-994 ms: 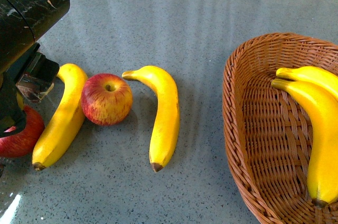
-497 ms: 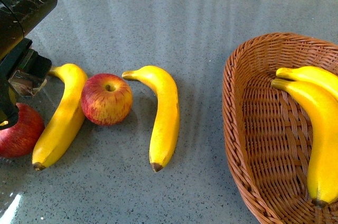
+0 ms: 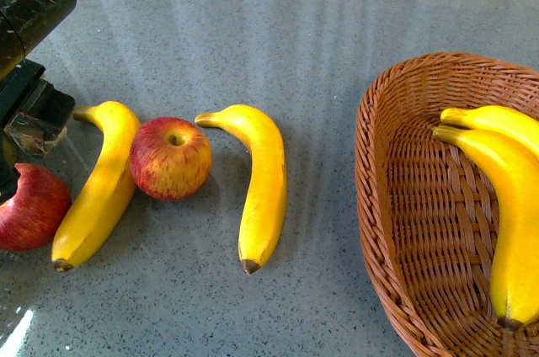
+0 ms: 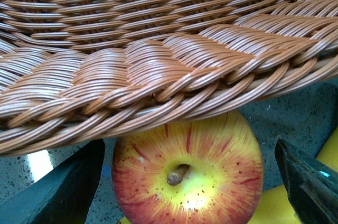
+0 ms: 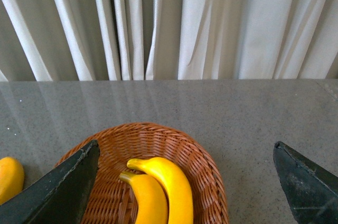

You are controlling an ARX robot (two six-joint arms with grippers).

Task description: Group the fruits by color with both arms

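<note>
Four bananas and two apples are counted. The left banana point(image 3: 94, 184) and the middle banana point(image 3: 263, 184) lie loose on the desk point(image 3: 320, 54), brown tips toward the robot. The other two, the front basket banana point(image 3: 514, 214) and the rear basket banana point(image 3: 505, 121), lie side by side in the wicker basket point(image 3: 392, 231) on the right. The streaked apple point(image 3: 170, 157) sits between the loose bananas, touching the left one and just apart from the middle one. The red apple point(image 3: 32, 207) sits at the far left, just beside the left banana, partly hidden by the left arm point(image 3: 29, 3). The left fingers point(image 4: 63, 192) stand wide apart on either side of a yellow-streaked apple point(image 4: 187, 176) without gripping it; a woven wicker rim point(image 4: 158, 81) crosses above that apple, and I cannot tell which basket it belongs to. The right fingers point(image 5: 63, 189) are spread wide with nothing held, held level short of the basket. One grey speckled surface carries everything; pale pleated curtains point(image 5: 211, 23) close the room behind it.
</note>
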